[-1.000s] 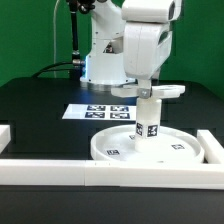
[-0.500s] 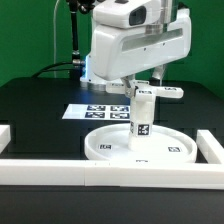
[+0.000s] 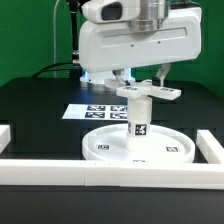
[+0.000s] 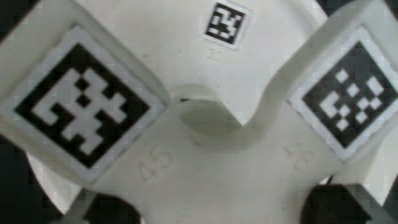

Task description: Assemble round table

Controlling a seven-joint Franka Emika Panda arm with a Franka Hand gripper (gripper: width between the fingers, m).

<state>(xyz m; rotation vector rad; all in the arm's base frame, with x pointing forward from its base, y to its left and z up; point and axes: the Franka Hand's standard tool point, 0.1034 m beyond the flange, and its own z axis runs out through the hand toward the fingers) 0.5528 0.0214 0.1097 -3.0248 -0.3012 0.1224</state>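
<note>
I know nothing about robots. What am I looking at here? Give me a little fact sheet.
disc: lying flat, rim up
leg: upright at the disc's middle
cross-shaped foot: on top of the leg
gripper: at the foot, directly over it; gripping it
marker board: flat on the table behind the disc
border rail: in front of the disc

White disc [image 3: 105,148], white leg [image 3: 141,112] and white foot [image 3: 150,91] carry black-and-white square tags against the black table [image 3: 40,110]; my arm [image 3: 130,45] is white, the backdrop [image 3: 25,40] green.
</note>
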